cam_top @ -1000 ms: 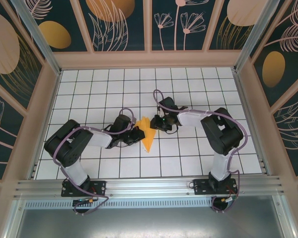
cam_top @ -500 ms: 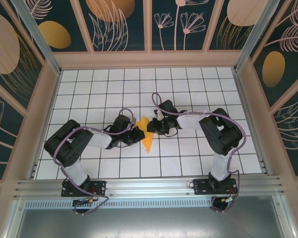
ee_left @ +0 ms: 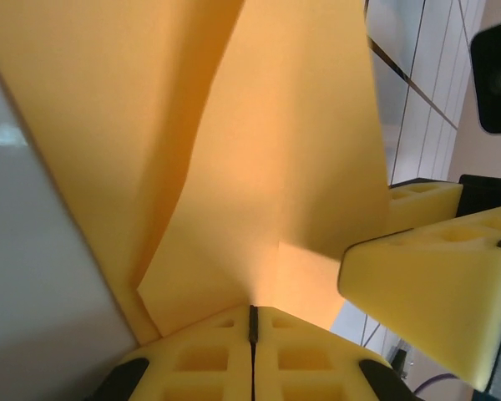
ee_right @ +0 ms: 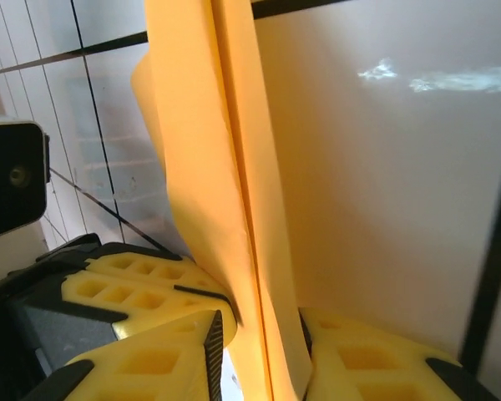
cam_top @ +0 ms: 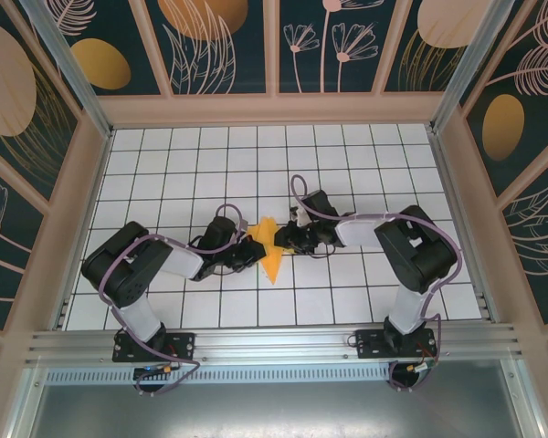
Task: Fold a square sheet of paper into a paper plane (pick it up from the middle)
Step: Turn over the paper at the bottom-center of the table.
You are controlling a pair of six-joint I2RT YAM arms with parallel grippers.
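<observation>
The orange-yellow sheet of paper (cam_top: 271,261), folded to a narrow kite shape with its point toward me, stands on edge between both grippers at the table's middle. My left gripper (cam_top: 252,249) is shut on its left edge; in the left wrist view the paper (ee_left: 259,167) rises out of the closed yellow pads (ee_left: 200,359). My right gripper (cam_top: 283,241) comes in from the right. In the right wrist view the folded layers (ee_right: 209,150) run down between its two fingers (ee_right: 367,359), which are part open around them. The two grippers almost touch.
The white grid table (cam_top: 365,164) stretches out on all sides of the paper. Painted panel walls (cam_top: 64,182) enclose it at left, right and back. An aluminium rail (cam_top: 274,347) with both arm bases runs along the near edge.
My right gripper has slid a little toward the near edge, and its arm has swung with it. The left gripper has barely moved and stays shut.
</observation>
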